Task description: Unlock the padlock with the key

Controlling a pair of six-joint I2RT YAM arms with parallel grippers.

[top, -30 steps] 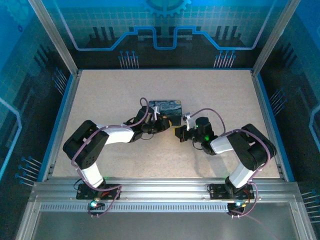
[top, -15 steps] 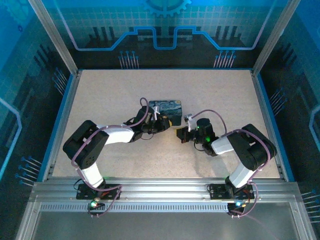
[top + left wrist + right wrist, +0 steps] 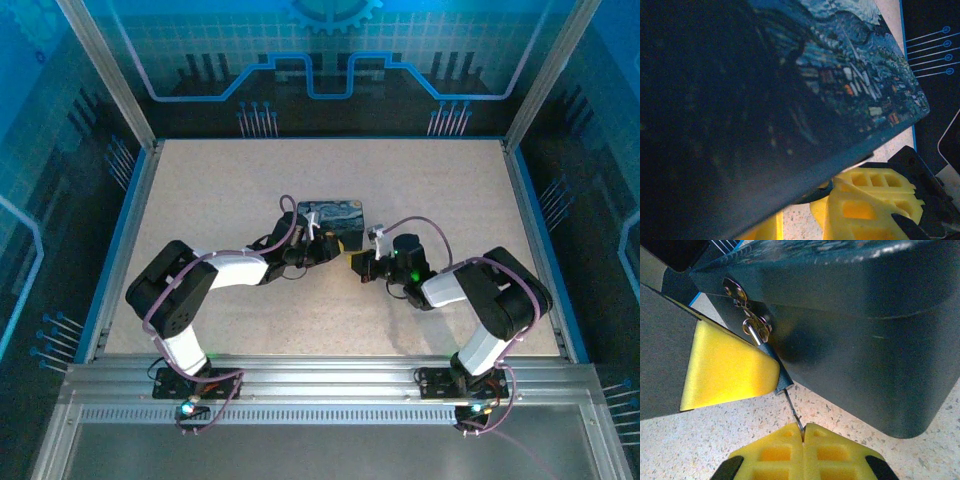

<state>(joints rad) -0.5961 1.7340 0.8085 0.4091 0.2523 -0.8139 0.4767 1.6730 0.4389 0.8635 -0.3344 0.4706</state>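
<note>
Room: blue-lit walls printed with circuit lines and a gear close in the back and both sides of the workspace.
Surface: the table is speckled beige with blue trim along its left and right edges. A ribbed aluminium rail runs along the near edge, where both arm bases are bolted.
Arms: the left arm and right arm bend inward, so that their wrists almost meet at the table's middle.
Box: the tin, dark blue with a painted swirl pattern, lies flat near the centre, just beyond both wrists. Close up in the wrist views it is mostly shadow.
Left claw: the left gripper is at the tin's near side. One yellow finger lies against the lock (its partner is hidden, so I cannot tell whether it clamps).
Right claw: the right gripper has its yellow pads pressed together on the key's end.
Lock: the padlock hangs from a brass-coloured fitting on the tin's front wall. Its silvery loop is at the top and its dark body slants down beside the left finger.
Thin metal: the key runs as a slim shank from the padlock's lower end straight into the right gripper's pads, above the table.
</note>
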